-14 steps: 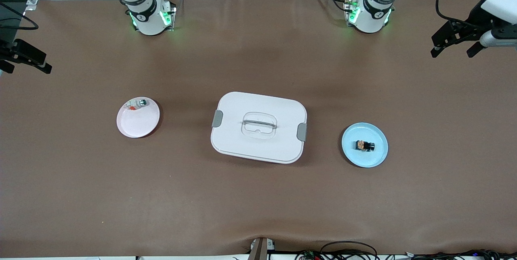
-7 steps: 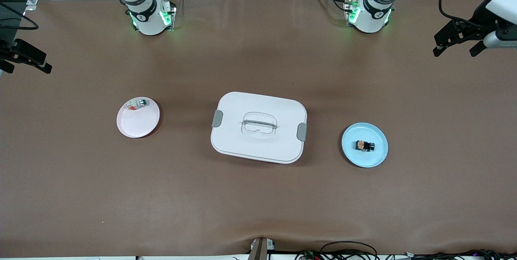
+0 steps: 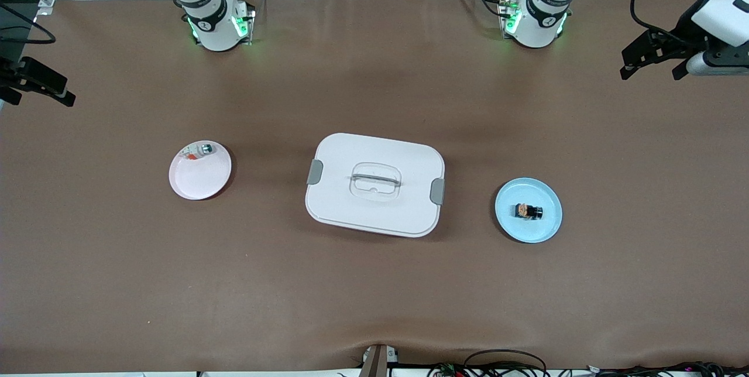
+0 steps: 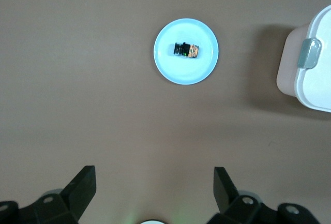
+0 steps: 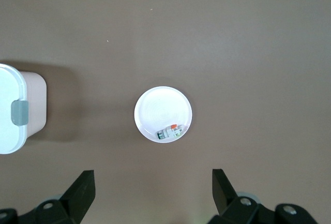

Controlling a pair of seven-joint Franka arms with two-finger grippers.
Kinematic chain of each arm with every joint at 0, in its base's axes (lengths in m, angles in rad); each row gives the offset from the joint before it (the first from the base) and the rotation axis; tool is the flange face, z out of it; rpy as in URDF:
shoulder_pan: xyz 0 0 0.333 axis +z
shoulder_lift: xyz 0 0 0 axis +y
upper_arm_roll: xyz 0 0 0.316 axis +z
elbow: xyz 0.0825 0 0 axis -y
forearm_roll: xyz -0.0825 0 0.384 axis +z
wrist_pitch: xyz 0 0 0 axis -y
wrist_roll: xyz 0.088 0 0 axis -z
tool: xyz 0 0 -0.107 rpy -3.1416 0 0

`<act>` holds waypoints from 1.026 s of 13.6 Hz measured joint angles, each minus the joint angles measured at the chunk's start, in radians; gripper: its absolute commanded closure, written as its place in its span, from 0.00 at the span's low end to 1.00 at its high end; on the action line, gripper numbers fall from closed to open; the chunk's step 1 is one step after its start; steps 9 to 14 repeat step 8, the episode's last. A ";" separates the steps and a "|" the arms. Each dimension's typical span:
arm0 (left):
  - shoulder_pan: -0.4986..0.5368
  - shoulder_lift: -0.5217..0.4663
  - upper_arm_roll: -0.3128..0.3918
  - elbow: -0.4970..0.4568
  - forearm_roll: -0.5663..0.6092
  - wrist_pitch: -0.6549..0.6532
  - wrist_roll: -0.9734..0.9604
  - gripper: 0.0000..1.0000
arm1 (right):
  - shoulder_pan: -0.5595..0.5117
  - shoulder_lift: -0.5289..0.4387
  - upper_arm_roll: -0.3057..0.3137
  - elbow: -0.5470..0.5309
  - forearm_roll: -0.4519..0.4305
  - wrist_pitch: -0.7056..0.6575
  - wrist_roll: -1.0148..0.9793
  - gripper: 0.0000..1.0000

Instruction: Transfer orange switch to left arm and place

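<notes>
The box [image 3: 375,184] sits mid-table. At its 3 o'clock in the front view, a blue plate [image 3: 545,226] holds the orange switch [image 3: 528,211], long axis 9-to-3, orange end toward the box. Left gripper [image 3: 650,63] and right gripper [image 3: 35,89] hang spread, empty, over the table's ends.

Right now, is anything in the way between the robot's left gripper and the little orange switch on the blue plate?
Nothing visible is. The left gripper hangs open over bare table at the left arm's end, and the orange switch lies uncovered on the blue plate. The box sits beside the plate, toward the right arm's end, not between them.
</notes>
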State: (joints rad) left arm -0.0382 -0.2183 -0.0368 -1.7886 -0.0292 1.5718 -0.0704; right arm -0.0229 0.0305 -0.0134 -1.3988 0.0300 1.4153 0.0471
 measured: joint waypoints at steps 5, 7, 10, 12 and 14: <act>0.001 0.003 0.000 0.000 0.000 -0.008 0.000 0.00 | 0.000 0.000 0.001 0.000 0.000 -0.001 0.027 0.00; 0.001 0.003 0.000 0.000 0.000 -0.008 0.000 0.00 | 0.000 0.000 0.001 0.000 0.000 -0.001 0.027 0.00; 0.001 0.003 0.000 0.000 0.000 -0.008 0.000 0.00 | 0.000 0.000 0.001 0.000 0.000 -0.001 0.027 0.00; 0.001 0.003 0.000 0.000 0.000 -0.008 0.000 0.00 | 0.000 0.000 0.001 0.000 0.000 -0.001 0.027 0.00; 0.001 0.003 0.000 0.000 0.000 -0.008 0.000 0.00 | 0.000 0.000 0.001 0.000 0.000 -0.001 0.027 0.00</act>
